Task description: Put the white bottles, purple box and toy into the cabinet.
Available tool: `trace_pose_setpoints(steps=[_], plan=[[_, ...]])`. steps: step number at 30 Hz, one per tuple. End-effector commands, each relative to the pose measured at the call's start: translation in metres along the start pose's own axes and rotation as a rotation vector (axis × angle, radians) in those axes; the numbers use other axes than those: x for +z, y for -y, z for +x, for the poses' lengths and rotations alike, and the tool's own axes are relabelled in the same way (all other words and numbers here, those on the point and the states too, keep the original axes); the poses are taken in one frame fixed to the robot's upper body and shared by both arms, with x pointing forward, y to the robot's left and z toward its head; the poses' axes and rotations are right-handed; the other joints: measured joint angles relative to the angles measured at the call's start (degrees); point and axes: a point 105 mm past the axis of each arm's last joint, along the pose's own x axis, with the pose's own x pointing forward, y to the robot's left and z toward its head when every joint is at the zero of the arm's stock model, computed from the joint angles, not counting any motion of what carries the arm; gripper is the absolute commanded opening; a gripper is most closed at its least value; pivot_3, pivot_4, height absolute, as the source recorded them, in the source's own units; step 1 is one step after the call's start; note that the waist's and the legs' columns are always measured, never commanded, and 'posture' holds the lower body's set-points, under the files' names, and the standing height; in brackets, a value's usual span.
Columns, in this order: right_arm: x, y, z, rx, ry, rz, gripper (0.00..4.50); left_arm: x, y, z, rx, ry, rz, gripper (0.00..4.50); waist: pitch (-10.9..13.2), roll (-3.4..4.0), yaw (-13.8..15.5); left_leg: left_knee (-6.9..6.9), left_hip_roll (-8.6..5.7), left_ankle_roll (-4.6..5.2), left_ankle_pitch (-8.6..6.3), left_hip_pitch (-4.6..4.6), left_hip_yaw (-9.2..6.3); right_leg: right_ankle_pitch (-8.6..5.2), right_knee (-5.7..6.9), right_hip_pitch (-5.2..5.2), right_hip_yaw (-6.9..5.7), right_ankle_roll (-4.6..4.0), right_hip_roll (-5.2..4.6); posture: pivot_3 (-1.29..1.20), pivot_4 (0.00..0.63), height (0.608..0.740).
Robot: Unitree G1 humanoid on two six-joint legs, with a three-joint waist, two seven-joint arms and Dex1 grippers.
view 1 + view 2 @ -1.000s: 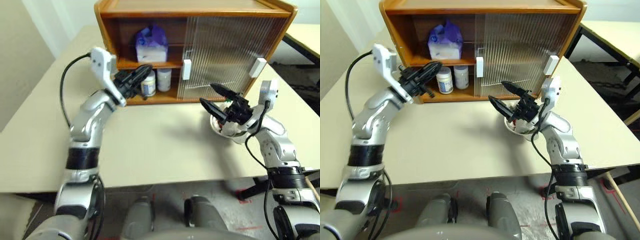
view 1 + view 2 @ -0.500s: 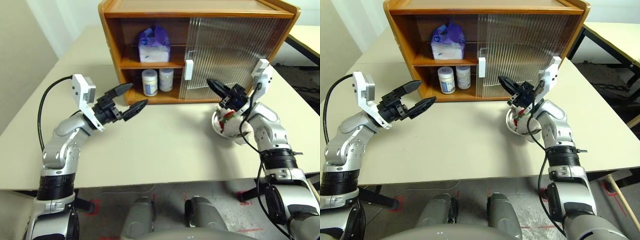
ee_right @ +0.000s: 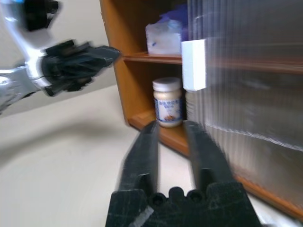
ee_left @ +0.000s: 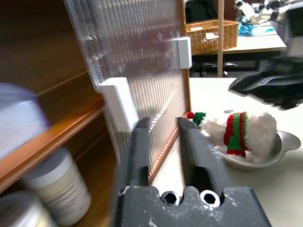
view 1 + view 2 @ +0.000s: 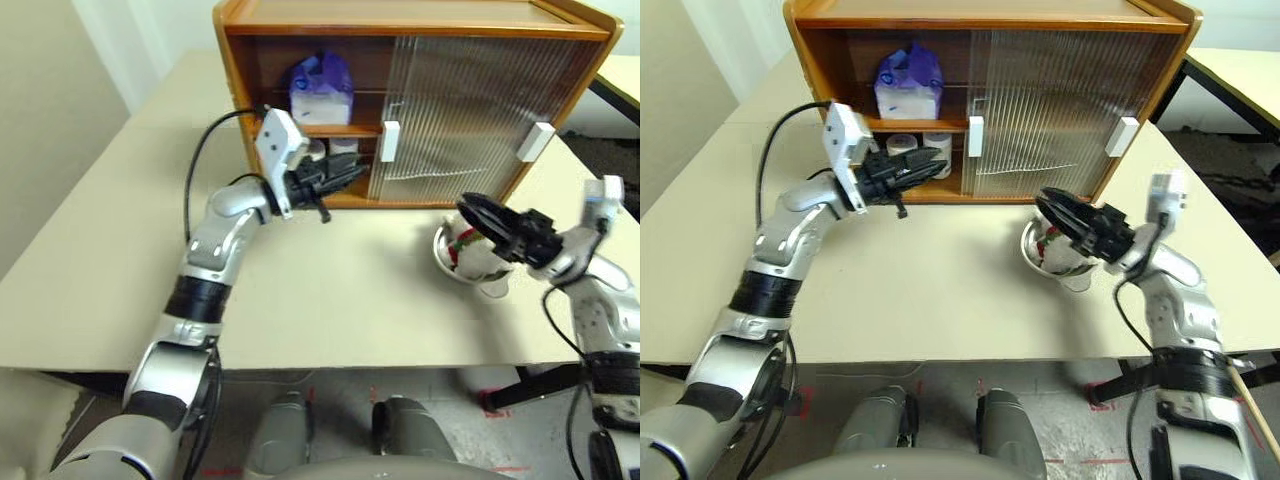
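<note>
The cabinet (image 5: pixel 400 18) stands at the back of the table with its left side open. The purple box (image 5: pixel 320 88) sits on the upper shelf. The white bottles (image 5: pixel 938 143) stand on the lower shelf, one seen close up (image 3: pixel 168 109). My left gripper (image 5: pixel 345 172) hovers in front of them, partly open and empty. The toy (image 4: pixel 236 132) lies in a steel bowl (image 5: pixel 1065 272) in front of the ribbed sliding doors (image 5: pixel 450 110). My right gripper (image 5: pixel 1065 208) hangs just above the bowl, partly open with nothing in it.
White block handles (image 5: pixel 390 142) sit on the doors, which cover the cabinet's right side. Bare tabletop (image 5: pixel 330 290) lies between my arms. A second table (image 5: pixel 1240 75) stands at the back right. The table's front edge is close to me.
My left gripper swung from over the open table up to the cabinet's open side. My right gripper drew back from the door to above the bowl and parted its fingers.
</note>
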Motion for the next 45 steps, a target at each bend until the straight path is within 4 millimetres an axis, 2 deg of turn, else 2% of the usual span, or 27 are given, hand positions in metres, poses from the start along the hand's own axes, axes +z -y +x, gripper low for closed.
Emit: trace_pose_setpoints(steps=[1,6,9,12,17,19,23,26,32,39,45], plan=[[0.011,-0.002,-0.011,-0.001,0.018,-0.01,2.6,-0.004,-0.001,0.017,-0.01,-0.046,0.058,0.0,0.0,0.01,-1.0,0.0,0.01,0.0,0.0,0.01,0.0,0.0,0.01,0.0,0.02,0.0,0.03,0.01,0.0,0.74],[0.013,-0.001,-0.022,-0.029,0.001,-0.024,4.44,-0.004,-0.003,0.047,0.002,-0.117,0.157,0.0,0.0,0.01,-2.0,0.01,-0.06,-0.01,0.0,0.03,-0.01,0.06,-0.02,0.01,0.11,0.1,0.04,-0.01,0.0,0.74],[0.013,-0.001,-0.021,-0.033,0.003,-0.027,4.48,-0.011,-0.001,0.069,0.009,-0.221,0.245,0.0,0.0,0.0,-2.7,0.01,-0.09,-0.04,-0.02,0.04,-0.01,0.08,-0.02,0.03,0.15,0.15,0.04,-0.01,0.0,0.74],[0.012,-0.002,-0.018,-0.031,0.004,-0.028,4.48,-0.015,0.008,0.081,-0.024,-0.253,0.32,0.0,0.0,0.01,-2.9,0.01,-0.13,-0.04,-0.02,0.04,0.0,0.1,-0.08,0.03,0.2,0.2,0.05,-0.01,0.0,0.74],[0.011,-0.006,-0.013,-0.027,0.006,-0.024,4.48,-0.018,0.005,0.093,-0.025,-0.347,0.523,0.0,0.0,0.01,-3.0,0.0,-0.1,-0.02,-0.01,0.0,-0.01,0.07,-0.08,-0.02,0.24,0.2,0.12,-0.02,0.0,0.74],[0.008,-0.006,-0.012,-0.036,-0.004,-0.021,4.48,-0.019,0.0,0.093,-0.01,-0.363,0.545,0.0,0.0,0.01,-3.0,0.0,-0.11,-0.08,-0.05,-0.01,-0.01,0.06,-0.09,-0.02,0.24,0.21,0.12,-0.03,0.0,0.74],[0.004,-0.006,-0.011,-0.051,-0.016,-0.017,4.48,-0.012,-0.018,0.089,0.085,-0.365,0.558,0.0,0.0,0.01,-3.1,0.0,-0.08,-0.21,-0.12,-0.01,-0.01,0.06,-0.09,-0.02,0.26,0.22,0.11,-0.03,0.0,0.74],[0.003,-0.007,-0.01,-0.053,-0.019,-0.015,4.48,-0.015,-0.025,0.084,0.116,-0.379,0.554,0.0,0.0,0.01,-3.2,0.0,-0.07,-0.21,-0.12,0.0,-0.01,0.06,-0.07,-0.03,0.25,0.22,0.12,-0.02,0.0,0.74],[-0.002,-0.008,-0.005,-0.043,-0.032,-0.001,4.48,-0.021,-0.034,0.071,0.171,-0.397,0.542,0.0,0.0,0.01,-3.5,0.0,-0.07,-0.2,-0.12,-0.01,0.0,0.07,-0.06,-0.03,0.26,0.23,0.11,0.0,0.002,0.74],[-0.006,-0.014,0.006,-0.009,-0.025,0.025,4.48,-0.018,-0.039,0.058,0.229,-0.385,0.517,0.0,0.0,0.01,-4.1,0.0,-0.06,-0.2,-0.12,0.07,0.0,0.08,0.1,-0.04,0.32,0.22,0.12,0.04,0.002,0.74],[-0.007,-0.011,0.011,0.015,-0.034,0.03,4.48,-0.021,-0.05,0.033,0.295,-0.418,0.499,0.0,0.0,0.01,-4.0,0.01,-0.07,-0.2,-0.12,0.14,0.0,0.12,0.17,-0.03,0.34,0.2,0.12,0.08,0.003,0.74]])
